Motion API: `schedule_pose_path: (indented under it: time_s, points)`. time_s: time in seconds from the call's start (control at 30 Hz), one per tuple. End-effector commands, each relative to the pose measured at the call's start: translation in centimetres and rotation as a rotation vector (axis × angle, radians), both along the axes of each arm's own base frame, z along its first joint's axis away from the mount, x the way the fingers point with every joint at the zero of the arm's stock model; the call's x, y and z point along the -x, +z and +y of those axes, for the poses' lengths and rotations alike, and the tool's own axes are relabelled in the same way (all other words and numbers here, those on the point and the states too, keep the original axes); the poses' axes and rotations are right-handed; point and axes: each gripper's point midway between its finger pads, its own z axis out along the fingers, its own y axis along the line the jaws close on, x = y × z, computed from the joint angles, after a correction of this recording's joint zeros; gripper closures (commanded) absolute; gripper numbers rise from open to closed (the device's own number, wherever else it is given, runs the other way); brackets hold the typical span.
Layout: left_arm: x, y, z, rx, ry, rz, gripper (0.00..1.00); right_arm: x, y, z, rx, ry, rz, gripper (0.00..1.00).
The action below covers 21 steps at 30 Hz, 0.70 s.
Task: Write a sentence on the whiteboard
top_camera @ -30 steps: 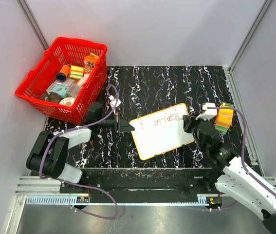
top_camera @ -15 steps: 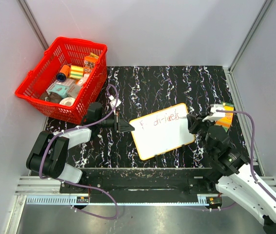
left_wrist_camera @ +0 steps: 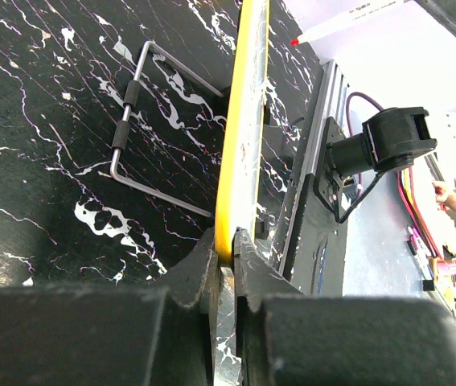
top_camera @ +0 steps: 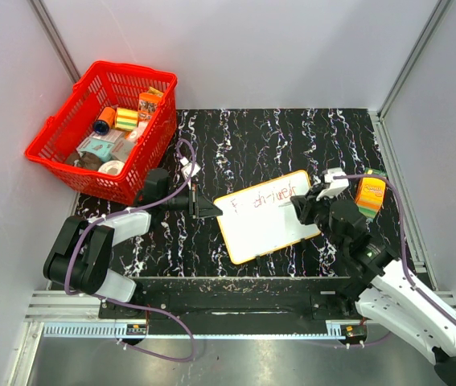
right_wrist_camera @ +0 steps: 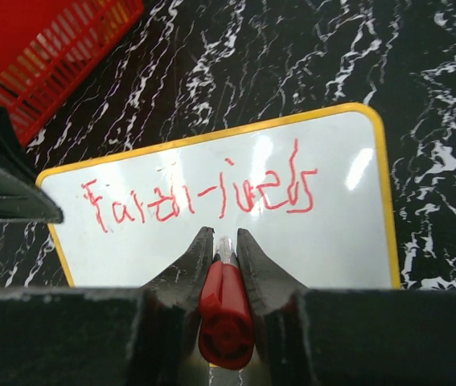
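Observation:
The whiteboard (top_camera: 264, 229) lies tilted on the black marbled table, white with an orange-yellow rim. One line of the red sentence (top_camera: 271, 195) runs along its far part and reads clearly in the right wrist view (right_wrist_camera: 203, 197). My left gripper (top_camera: 211, 210) is shut on the board's left rim; the left wrist view shows the jaws (left_wrist_camera: 226, 249) pinching the yellow edge (left_wrist_camera: 241, 121). My right gripper (top_camera: 301, 206) is shut on a red-capped marker (right_wrist_camera: 226, 310), held over the board's right part just below the lettering. The marker's tip sticks out past the fingers.
A red basket (top_camera: 107, 129) with several small items stands at the back left. An orange box (top_camera: 370, 195) sits right of the board. A bent wire stand (left_wrist_camera: 143, 121) props the board up from behind. Grey walls enclose the table.
My right gripper swung a little right toward the orange box, then came back left over the board below the lettering. The left gripper and board have not moved.

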Motion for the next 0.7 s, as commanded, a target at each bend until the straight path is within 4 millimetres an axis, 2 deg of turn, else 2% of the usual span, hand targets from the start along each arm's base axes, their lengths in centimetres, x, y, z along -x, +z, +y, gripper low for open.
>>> schedule_pose_path:
  time_s: [0.0, 0.37, 0.4, 0.47, 0.5, 0.67]
  points:
    - [0.7, -1.6, -0.2, -0.055, -0.044, -0.083, 1.0, 0.1, 2.7, 2.0, -0.051, 0.098, -0.059, 1.0]
    - [0.6, -1.6, -0.2, -0.057, -0.043, -0.08, 1.0, 0.8, 2.8, 4.5, -0.028, 0.154, -0.063, 1.0]
    - [0.6, -1.6, -0.2, -0.057, -0.043, -0.081, 1.0, 1.5, 3.1, 5.5, -0.026, 0.184, -0.071, 1.0]
    - [0.6, -1.6, -0.2, -0.056, -0.043, -0.083, 1.0, 1.5, 3.3, 6.1, -0.007, 0.182, -0.086, 1.0]
    - [0.6, -1.5, -0.3, -0.055, -0.044, -0.083, 1.0, 2.4, 3.2, 7.1, 0.002, 0.22, -0.087, 1.0]
    - [0.7, -1.6, -0.3, -0.057, -0.045, -0.081, 1.0, 3.6, 2.6, 9.6, 0.037, 0.278, -0.097, 1.0]
